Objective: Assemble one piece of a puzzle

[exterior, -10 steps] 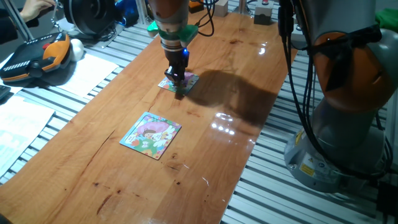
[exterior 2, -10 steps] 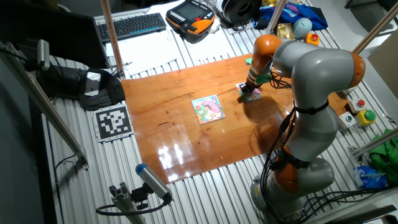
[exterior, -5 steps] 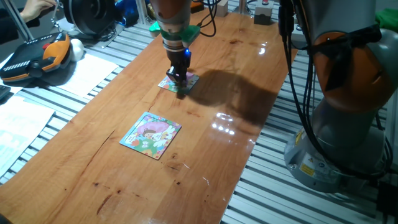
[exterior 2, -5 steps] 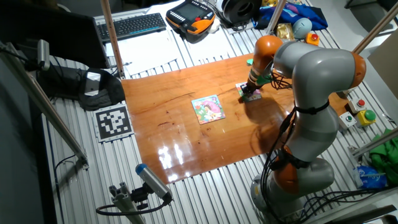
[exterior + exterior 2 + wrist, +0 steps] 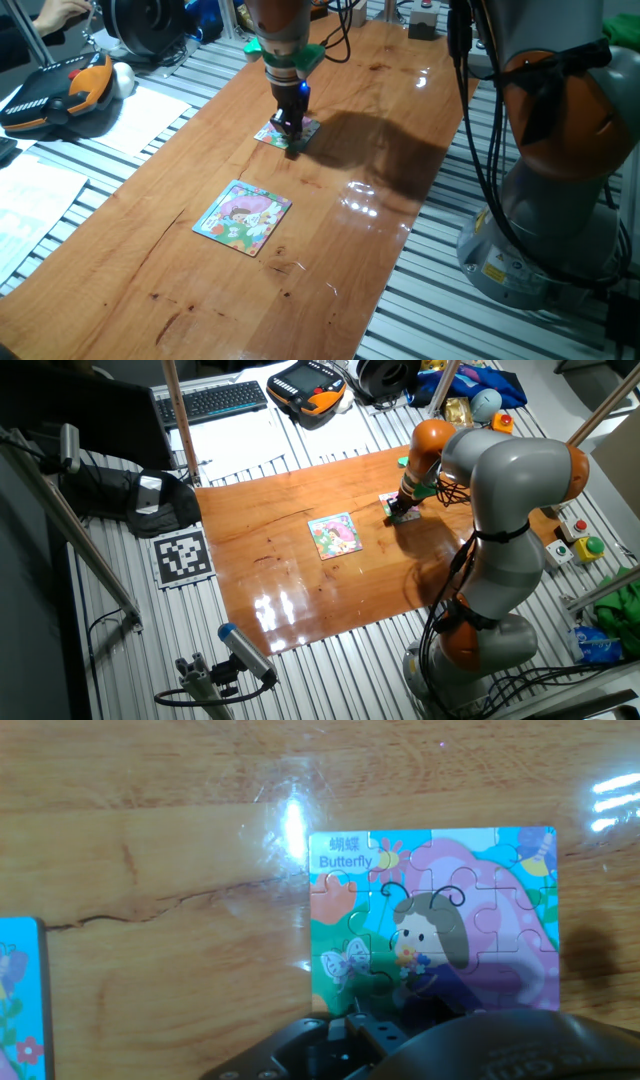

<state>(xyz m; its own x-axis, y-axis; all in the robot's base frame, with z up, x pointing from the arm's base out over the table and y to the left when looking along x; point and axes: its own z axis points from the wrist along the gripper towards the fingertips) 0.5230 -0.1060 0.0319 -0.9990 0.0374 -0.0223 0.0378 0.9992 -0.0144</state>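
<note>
The puzzle [image 5: 285, 130] is the small square with a pink, green and white butterfly cartoon; it lies flat on the wooden table. It shows in the other fixed view [image 5: 396, 506] and in the hand view [image 5: 430, 910]. My gripper [image 5: 291, 143] points straight down at the puzzle's near edge, its tips at or just above the surface, and it also shows in the other fixed view [image 5: 401, 512]. Its fingers are a little apart. The piece is hidden: no loose piece shows. In the hand view the black gripper body covers the puzzle's lower edge.
The larger blue-bordered puzzle [image 5: 245, 217] lies nearer the table's front, and its edge shows at the hand view's left [image 5: 18, 1000]. The arm's grey and orange base [image 5: 560, 150] stands off the table's right side. Papers and an orange pendant [image 5: 60, 90] lie off its left side.
The gripper has barely moved at the small puzzle's near edge. The puzzles have not moved.
</note>
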